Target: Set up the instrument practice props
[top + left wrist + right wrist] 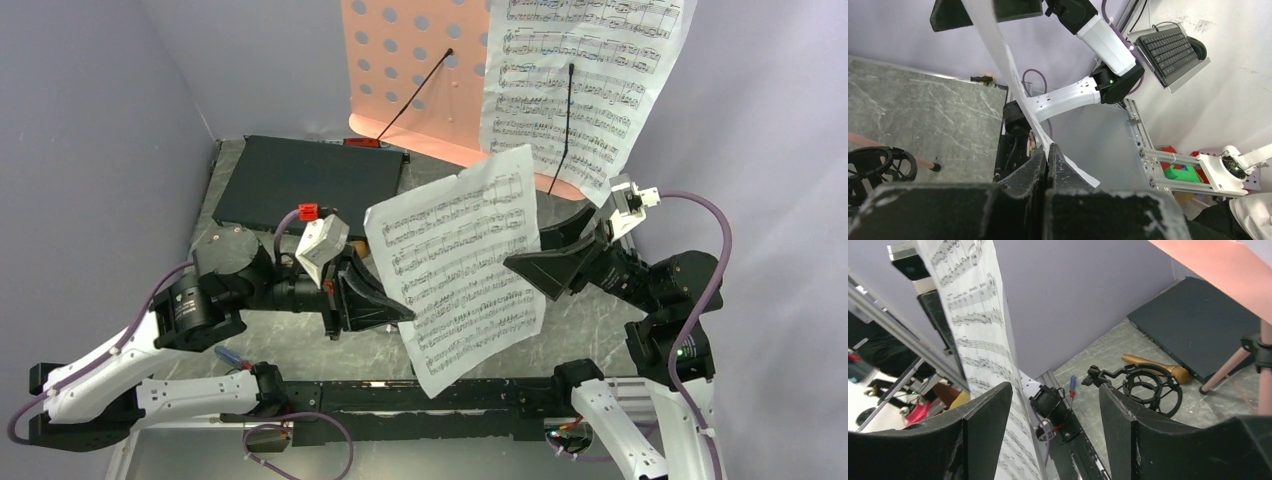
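Note:
The pink perforated music stand stands at the back, with one white sheet-music page on its right half. My left gripper is shut on the lower left edge of the second page and holds it upright above the table. In the left wrist view the page runs up from the closed gripper. My right gripper is open at the page's right edge. In the right wrist view the page lies beside the left finger of the open gripper. The ring-mount mic stand and the gold microphone lie on the table.
A flat black box lies at the back left, and at the back right in the right wrist view. The stand's pink tripod leg reaches the table near the microphone. A small blue and red screwdriver lies by the near rail. Purple walls close in the sides.

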`<act>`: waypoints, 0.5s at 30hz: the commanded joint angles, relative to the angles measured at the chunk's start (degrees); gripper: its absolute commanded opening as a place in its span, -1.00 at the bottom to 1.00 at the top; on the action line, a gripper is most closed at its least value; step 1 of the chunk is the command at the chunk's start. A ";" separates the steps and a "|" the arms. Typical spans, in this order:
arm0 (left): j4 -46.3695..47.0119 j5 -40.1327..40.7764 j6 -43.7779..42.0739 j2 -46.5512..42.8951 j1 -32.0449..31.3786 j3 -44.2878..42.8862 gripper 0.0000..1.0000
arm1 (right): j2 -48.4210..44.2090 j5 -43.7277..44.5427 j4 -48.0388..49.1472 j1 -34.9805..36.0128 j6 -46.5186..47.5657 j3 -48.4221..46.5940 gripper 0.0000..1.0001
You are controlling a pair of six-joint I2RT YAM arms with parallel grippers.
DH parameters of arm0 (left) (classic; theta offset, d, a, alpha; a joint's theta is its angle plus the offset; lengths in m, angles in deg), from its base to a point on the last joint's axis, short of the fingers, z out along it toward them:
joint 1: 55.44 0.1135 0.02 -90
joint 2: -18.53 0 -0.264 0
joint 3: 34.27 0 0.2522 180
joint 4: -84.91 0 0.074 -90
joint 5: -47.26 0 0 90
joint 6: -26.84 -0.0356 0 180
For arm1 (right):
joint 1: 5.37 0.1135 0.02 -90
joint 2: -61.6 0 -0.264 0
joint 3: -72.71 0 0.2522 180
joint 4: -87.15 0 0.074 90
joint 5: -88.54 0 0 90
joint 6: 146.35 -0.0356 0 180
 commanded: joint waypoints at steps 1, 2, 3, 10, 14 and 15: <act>-1.88 -1.15 -1.98 3.16 -0.32 -1.72 -0.91 | 0.23 -5.91 8.51 0.10 -2.81 0.55 0.33; -2.23 -1.01 -2.00 3.77 -0.28 -2.04 -0.91 | 0.34 -7.01 9.30 0.08 -3.15 0.55 0.31; -2.31 -0.79 -2.07 4.21 -0.27 -2.19 -0.91 | 0.54 -8.19 10.03 0.09 -3.52 0.59 0.28; -1.00 -0.17 -1.81 5.36 -0.27 -1.23 -0.91 | 1.67 -12.72 6.48 0.14 -0.24 -1.49 -0.09; -0.87 1.06 -1.88 4.93 -0.27 -1.14 -0.81 | 2.51 -13.03 2.28 0.09 3.43 -3.05 -0.62; -0.97 1.40 -1.98 4.82 -0.27 -1.21 -0.65 | 2.65 -12.55 1.32 0.12 4.11 -3.33 -0.87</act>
